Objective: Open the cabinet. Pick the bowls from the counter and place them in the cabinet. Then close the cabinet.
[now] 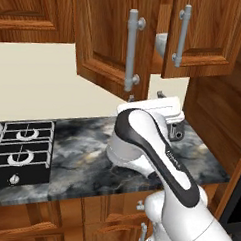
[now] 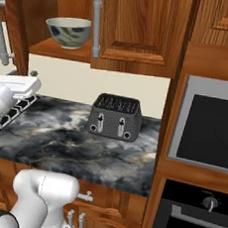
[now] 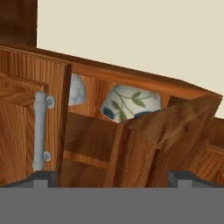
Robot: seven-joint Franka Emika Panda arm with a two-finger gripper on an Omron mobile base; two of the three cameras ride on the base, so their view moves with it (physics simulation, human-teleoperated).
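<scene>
The cabinet [image 1: 111, 42] hangs above the counter [image 1: 85, 155] with its left panelled door swung open and the right one shut. On its bottom shelf sits the cream leaf-patterned bowl [image 2: 69, 31] [image 3: 129, 103]. The speckled whitish bowl [image 3: 76, 89] stands beside it, and a sliver of it shows between the doors [image 1: 160, 44]. My gripper [image 1: 145, 97] [image 2: 22, 72] [image 3: 112, 178] hovers below the cabinet and over the counter [image 2: 83, 142], pointing up at the shelf. It is open wide with nothing between its fingers.
A dark toaster [image 2: 114, 117] stands on the counter against the back wall, to the right. A black gas hob [image 1: 21, 150] lies at the left. A built-in oven column [image 2: 209, 126] closes the counter's right end. The left door's bar handle [image 3: 39, 131] hangs near my hand.
</scene>
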